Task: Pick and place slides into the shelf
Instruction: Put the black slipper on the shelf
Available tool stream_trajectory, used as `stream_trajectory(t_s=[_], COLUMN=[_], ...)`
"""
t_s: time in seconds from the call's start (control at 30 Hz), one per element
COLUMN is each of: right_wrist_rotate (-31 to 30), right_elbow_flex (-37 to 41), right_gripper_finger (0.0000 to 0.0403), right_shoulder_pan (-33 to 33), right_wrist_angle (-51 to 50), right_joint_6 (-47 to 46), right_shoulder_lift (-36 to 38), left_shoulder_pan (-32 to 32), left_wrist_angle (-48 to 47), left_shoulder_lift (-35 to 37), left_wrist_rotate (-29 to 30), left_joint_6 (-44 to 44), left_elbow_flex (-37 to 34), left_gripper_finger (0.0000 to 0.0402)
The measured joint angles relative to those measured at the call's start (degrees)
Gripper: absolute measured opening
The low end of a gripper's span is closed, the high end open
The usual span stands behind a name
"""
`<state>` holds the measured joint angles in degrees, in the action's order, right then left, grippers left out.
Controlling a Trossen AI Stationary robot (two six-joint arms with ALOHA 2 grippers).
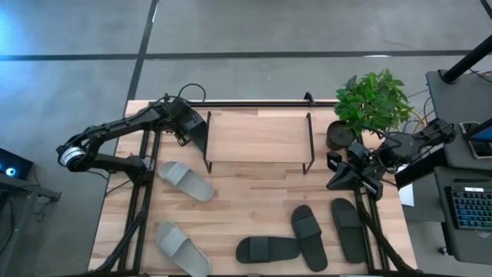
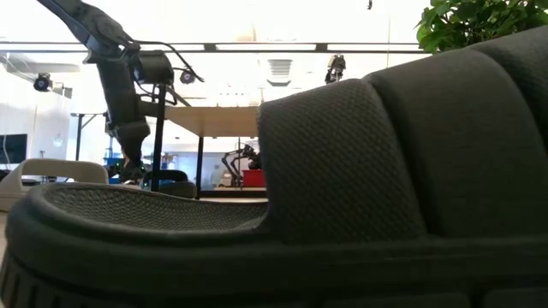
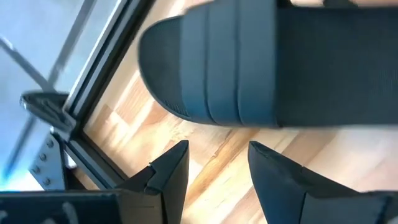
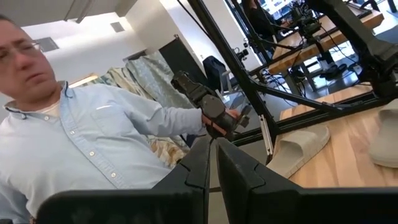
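At the shelf's left end, the left tool hangs low beside the frame with its fingers apart and nothing between them; in its wrist view a dark slide lies on the wood just ahead of the fingertips, not touching them. On the desk below that arm lie two light grey slides, one near the shelf's left leg and the other at the front edge. The shelf stands at the back middle of the desk, its wooden top board bare. Three dark slides rest toward the front right, two of them lengthwise side by side. The right tool waits off the shelf's right end beside a potted plant, fingers together and holding nothing. Its wrist view shows a person in a light blue shirt beyond the desk.
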<state>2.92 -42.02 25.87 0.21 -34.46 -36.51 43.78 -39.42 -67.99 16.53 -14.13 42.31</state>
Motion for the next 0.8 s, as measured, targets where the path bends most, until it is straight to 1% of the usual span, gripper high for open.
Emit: stream_trajectory(t_s=[0.07,0.13,0.27,0.4,0.53,0.63,0.8], right_wrist_rotate=[0.0,0.0,0.0,0.0,0.0,0.0,0.0], right_elbow_flex=[0.0,0.0,0.0,0.0,0.0,0.2,0.2], right_gripper_finger=[0.0022,0.0022,0.0022,0.0022,0.0022,0.0022,0.0022], right_shoulder_pan=[0.0,0.0,0.0,0.0,0.0,0.0,0.0], right_wrist_angle=[0.0,0.0,0.0,0.0,-0.3,-0.5,-0.5], right_joint_6=[0.0,0.0,-0.3,-0.5,-1.6,-2.2,-2.2], right_shoulder_lift=[0.0,0.0,0.0,0.0,0.0,0.0,0.0], left_shoulder_pan=[0.0,0.0,0.0,0.0,-0.1,0.0,-0.1], left_wrist_angle=[-0.1,0.1,2.9,5.4,3.9,2.3,2.5], left_shoulder_lift=[0.3,0.6,1.8,2.9,3.8,5.1,7.4], left_wrist_rotate=[-0.7,-2.0,-4.0,-8.8,-9.6,-12.0,-15.6], left_joint_6=[-4.4,-6.3,-5.9,-6.0,-7.5,-7.9,-8.8], left_elbow_flex=[-0.6,-0.9,-1.5,-1.8,-1.8,-1.8,-2.0], left_gripper_finger=[0.0151,0.0151,0.0151,0.0151,0.0151,0.0151,0.0151])
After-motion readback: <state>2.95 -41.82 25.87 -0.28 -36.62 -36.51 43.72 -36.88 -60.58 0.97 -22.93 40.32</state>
